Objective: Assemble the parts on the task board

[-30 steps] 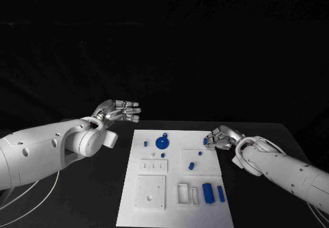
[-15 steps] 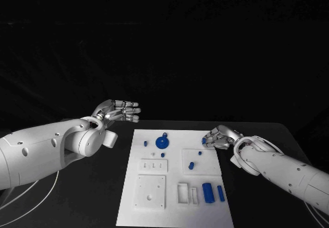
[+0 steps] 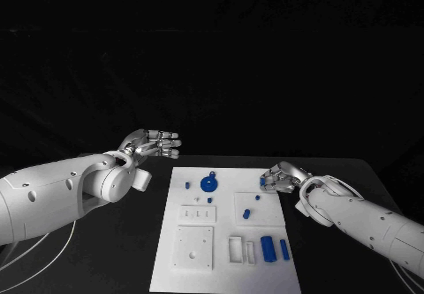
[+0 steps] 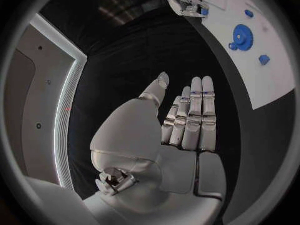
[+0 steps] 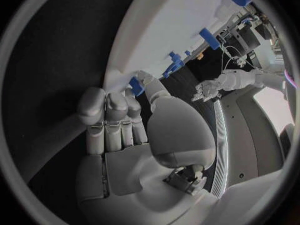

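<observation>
White task board (image 3: 225, 269) on a black table (image 3: 327, 269), small blue parts (image 3: 268, 248) on it, a round blue disc part (image 3: 209, 182), silver left hand (image 3: 157, 143), silver right hand (image 3: 280, 177), both on white arms (image 3: 53, 193), plain black backdrop

Small blue part (image 3: 264, 181) at far right edge of white task board (image 3: 224, 269): mostly hidden behind fingers of silver right hand (image 3: 281, 177), shape unreadable. Grip or mere touch: cannot tell. Board's near edge cut off by frame bottom.
</observation>
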`<state>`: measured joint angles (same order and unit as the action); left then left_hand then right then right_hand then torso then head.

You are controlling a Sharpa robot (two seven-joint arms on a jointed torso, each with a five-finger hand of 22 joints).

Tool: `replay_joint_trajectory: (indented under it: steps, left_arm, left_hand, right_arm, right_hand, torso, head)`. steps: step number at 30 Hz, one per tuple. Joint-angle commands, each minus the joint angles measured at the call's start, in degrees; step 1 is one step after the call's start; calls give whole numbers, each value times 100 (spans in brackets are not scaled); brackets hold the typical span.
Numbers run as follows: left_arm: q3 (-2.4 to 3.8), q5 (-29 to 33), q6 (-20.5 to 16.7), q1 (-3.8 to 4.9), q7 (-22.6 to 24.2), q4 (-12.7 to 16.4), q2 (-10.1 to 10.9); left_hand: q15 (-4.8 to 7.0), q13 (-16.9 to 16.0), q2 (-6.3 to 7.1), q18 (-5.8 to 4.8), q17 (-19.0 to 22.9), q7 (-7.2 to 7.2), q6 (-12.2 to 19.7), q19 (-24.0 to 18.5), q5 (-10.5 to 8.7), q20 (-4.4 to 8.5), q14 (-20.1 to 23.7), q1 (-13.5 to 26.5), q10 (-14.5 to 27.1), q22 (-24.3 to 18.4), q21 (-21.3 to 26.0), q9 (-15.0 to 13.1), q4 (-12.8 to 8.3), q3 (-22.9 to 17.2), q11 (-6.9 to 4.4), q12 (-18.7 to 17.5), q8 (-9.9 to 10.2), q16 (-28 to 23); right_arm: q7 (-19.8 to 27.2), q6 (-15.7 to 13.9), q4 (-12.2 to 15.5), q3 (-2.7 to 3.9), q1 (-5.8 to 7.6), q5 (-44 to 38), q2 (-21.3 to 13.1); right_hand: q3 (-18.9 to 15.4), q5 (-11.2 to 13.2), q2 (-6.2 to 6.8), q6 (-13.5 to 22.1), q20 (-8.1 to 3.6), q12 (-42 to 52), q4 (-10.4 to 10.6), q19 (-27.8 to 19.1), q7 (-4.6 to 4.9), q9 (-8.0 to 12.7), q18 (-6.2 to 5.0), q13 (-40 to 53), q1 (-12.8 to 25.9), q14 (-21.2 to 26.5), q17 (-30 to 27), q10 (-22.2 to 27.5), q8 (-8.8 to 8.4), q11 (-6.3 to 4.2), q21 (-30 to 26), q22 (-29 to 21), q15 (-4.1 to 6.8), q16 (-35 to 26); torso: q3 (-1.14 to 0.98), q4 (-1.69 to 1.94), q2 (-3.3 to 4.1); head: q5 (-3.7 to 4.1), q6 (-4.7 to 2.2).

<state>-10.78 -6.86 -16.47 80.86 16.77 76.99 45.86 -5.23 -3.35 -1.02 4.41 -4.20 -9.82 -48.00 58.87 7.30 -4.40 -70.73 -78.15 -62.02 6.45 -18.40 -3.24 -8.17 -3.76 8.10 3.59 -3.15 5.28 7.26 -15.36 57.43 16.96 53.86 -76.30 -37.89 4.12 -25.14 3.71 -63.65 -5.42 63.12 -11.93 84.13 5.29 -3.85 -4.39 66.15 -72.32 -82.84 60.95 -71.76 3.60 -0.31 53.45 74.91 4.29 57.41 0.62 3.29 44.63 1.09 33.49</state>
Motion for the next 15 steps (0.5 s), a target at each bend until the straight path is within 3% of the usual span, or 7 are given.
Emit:
replay_joint_trajectory:
  steps: [1,7,13,15]
  left_arm:
    - [3,-19,105,2,5,5,-5]
    - [1,-29,125,2,-14,1,-7]
    - [0,-40,145,2,-40,0,-3]
    - [0,-42,148,2,-46,0,-2]
  left_hand:
    - [-19,1,-3,23,7,-11,3,-37,-30,-6,-3,-5,52,-9,-35,-5,-7,32,-3,-9,-17,18]
    - [-19,1,-3,23,7,-11,3,-37,-30,-6,-3,-5,52,-9,-35,-5,-7,32,-3,-9,-17,18]
    - [-23,1,-9,22,9,-10,-7,-42,-33,-10,7,-4,54,-15,-33,-6,3,39,-2,-9,-17,13]
    - [-23,1,-9,22,9,-10,-7,-42,-33,-10,7,-4,54,-15,-33,-6,3,39,-2,-9,-17,13]
  right_arm:
    - [-61,40,-19,-11,-26,-76,17]
    - [-85,9,-30,-11,-27,-78,26]
    - [-106,-9,-39,-11,-28,-103,21]
    - [-107,-9,-42,-11,-28,-108,20]
  right_hand:
    - [-13,48,0,10,4,-9,8,88,-3,4,-21,-2,-50,-8,4,27,-3,-17,-21,658,6,-12]
    - [118,177,-71,-124,-10,24,-4,94,-45,-1,-15,17,-42,-15,31,-4,-3,-49,-5,663,26,13]
    - [386,314,-167,-529,-56,63,-36,96,-161,-59,10,57,-34,-20,56,-58,9,-111,17,667,76,27]
    - [513,463,-224,-640,-74,63,-59,95,-190,-91,21,66,-44,-20,59,-67,2,-130,25,668,92,23]
  torso:
    - [3,4,1]
    - [3,4,2]
    - [0,-5,0]
    - [0,-6,0]
  head:
    - [2,1]
    - [-1,2]
    - [-9,11]
    - [-12,12]
